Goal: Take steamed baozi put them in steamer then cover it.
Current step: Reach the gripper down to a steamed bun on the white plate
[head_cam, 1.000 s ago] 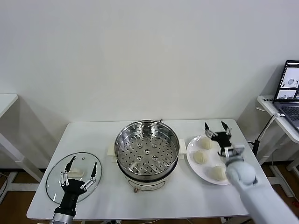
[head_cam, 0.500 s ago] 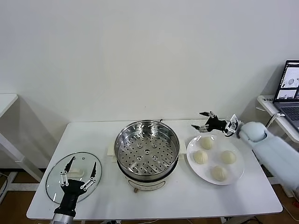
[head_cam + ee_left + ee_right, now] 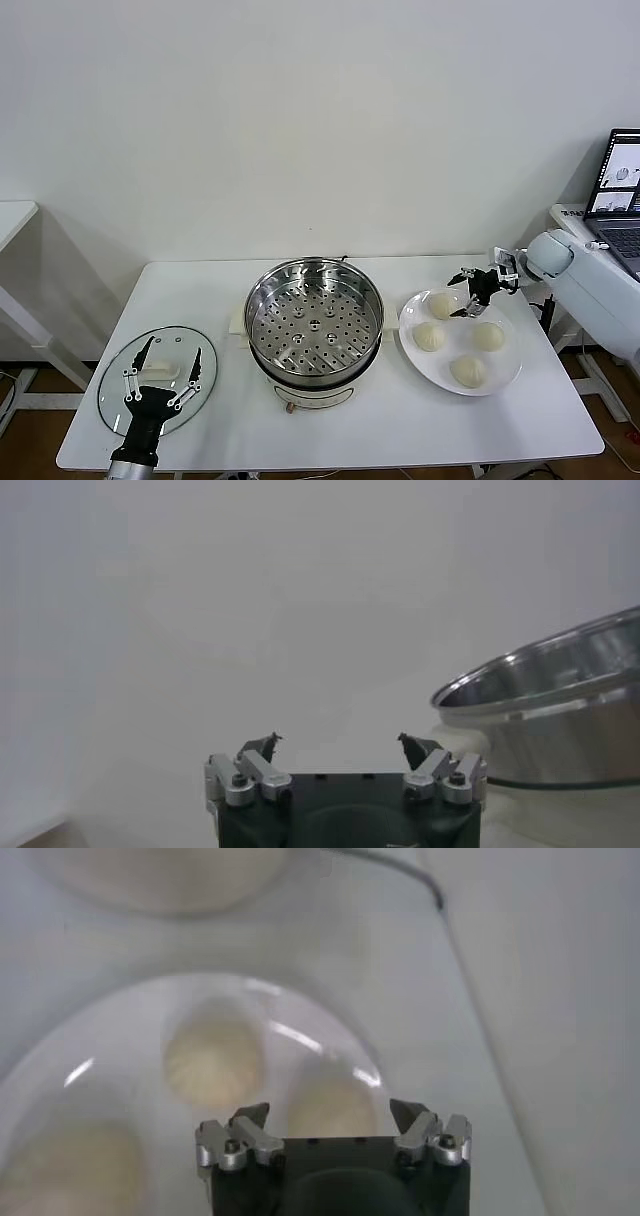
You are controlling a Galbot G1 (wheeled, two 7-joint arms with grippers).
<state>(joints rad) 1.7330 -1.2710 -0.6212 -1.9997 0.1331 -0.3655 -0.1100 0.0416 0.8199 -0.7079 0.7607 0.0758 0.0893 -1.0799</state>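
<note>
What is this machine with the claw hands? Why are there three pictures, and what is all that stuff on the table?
It's a robot with two arms. One picture comes from a camera on its head, the other two from cameras on its wrists. On the white table stand a shiny steamer, a glass cover and a plate with four baozi. The right gripper hangs open above the plate's far edge. The left gripper waits open over the cover. Neither holds anything.
</note>
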